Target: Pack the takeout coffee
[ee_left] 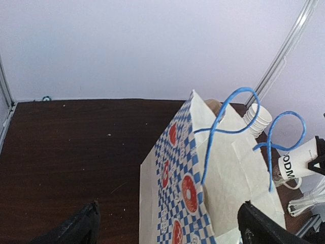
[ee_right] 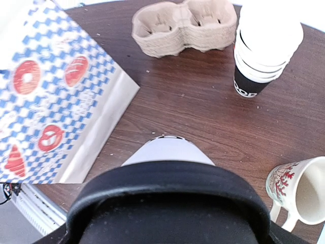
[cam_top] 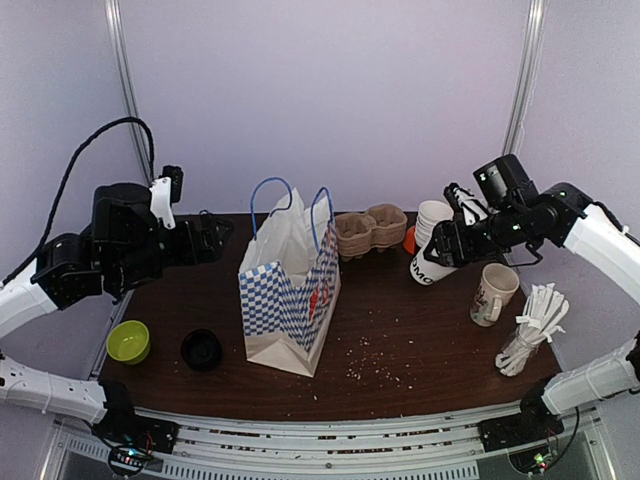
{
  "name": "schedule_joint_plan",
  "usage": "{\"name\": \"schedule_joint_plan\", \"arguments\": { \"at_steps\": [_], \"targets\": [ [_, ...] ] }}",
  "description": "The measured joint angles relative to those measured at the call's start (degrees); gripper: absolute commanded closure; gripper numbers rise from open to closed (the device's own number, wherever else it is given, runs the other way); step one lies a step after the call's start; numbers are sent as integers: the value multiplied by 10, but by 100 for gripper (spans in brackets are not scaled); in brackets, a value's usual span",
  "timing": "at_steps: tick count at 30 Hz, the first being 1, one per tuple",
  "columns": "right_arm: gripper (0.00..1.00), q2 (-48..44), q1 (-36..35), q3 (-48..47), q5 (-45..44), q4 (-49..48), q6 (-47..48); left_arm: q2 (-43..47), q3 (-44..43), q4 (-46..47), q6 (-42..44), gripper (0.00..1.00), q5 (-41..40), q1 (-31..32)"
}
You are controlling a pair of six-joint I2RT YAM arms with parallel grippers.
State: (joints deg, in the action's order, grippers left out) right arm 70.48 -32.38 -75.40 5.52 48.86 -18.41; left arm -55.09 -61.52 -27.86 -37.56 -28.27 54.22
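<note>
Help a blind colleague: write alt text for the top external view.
The right end effector holds the takeout coffee tilted above the table, right of an upright checkered paper bag. The left end effector hangs open left of it.

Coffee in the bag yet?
No, the lidded cup hangs tilted in the right gripper, off to the right of the bag.
</note>
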Motion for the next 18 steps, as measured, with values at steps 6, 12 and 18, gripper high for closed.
{"name": "schedule_joint_plan", "arguments": {
  "at_steps": [6,12,18],
  "targets": [
    [14,-36,-12,-55,10,42,0,-82,-94,1,39,2,52,-7],
    [14,-39,-15,-111,22,56,1,-156,-138,-14,56,2,98,-17],
    [14,-25,-17,-146,33,64,5,-200,-161,-38,80,5,127,-23]
  ]
}}
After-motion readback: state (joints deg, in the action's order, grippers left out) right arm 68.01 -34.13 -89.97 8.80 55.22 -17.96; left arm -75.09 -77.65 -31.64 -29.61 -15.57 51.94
